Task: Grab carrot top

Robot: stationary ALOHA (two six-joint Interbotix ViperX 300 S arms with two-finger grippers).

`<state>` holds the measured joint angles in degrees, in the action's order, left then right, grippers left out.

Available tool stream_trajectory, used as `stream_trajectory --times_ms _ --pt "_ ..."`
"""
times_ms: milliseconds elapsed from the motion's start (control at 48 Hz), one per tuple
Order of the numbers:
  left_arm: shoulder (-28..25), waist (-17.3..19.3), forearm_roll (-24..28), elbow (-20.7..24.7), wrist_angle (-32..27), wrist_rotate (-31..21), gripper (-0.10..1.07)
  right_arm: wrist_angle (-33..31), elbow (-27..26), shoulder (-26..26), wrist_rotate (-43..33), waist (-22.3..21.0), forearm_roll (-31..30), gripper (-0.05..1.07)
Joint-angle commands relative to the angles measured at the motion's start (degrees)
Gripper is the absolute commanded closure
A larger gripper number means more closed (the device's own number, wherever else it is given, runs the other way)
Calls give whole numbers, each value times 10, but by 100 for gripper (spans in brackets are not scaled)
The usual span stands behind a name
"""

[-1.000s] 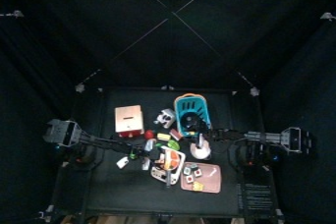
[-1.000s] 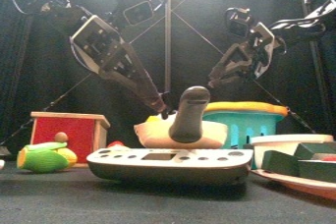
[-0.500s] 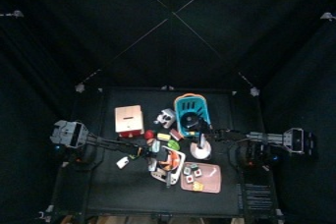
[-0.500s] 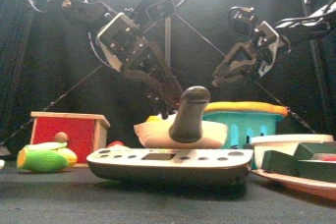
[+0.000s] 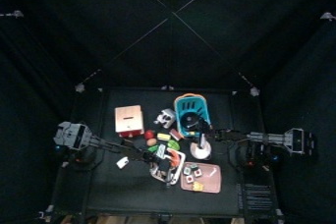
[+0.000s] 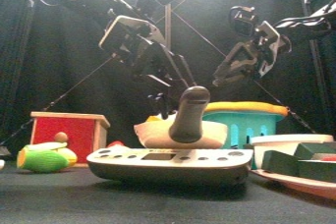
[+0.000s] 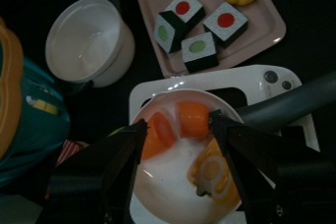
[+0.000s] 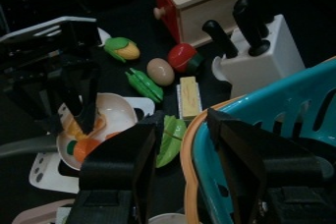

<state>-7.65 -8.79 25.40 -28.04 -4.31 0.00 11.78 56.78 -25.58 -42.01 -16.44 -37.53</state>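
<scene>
Since a second ago my left gripper (image 7: 180, 135) has swung in over the white frying pan. Between its wide-open jaws lies the orange carrot piece (image 7: 194, 120), probably untouched, beside a yellow toy food (image 7: 214, 166). My right gripper (image 8: 174, 140) hovers open by the teal basket (image 8: 282, 120).

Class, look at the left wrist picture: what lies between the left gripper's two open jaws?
In the left wrist view, an orange carrot piece in a white frying pan lies between the left gripper's jaws, not yet gripped.
</scene>
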Motion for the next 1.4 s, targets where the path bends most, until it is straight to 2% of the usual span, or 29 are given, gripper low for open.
stream_trajectory --times_ms 0,229,1375 --pt "-4 1 4 18 2 1 7 3 -5 -11 0 -2 1 24" --pt "-35 -6 7 38 -5 2 7 3 -5 -10 0 -4 1 24" --pt "-43 -10 12 37 -25 3 8 3 -7 -4 0 -5 1 24"
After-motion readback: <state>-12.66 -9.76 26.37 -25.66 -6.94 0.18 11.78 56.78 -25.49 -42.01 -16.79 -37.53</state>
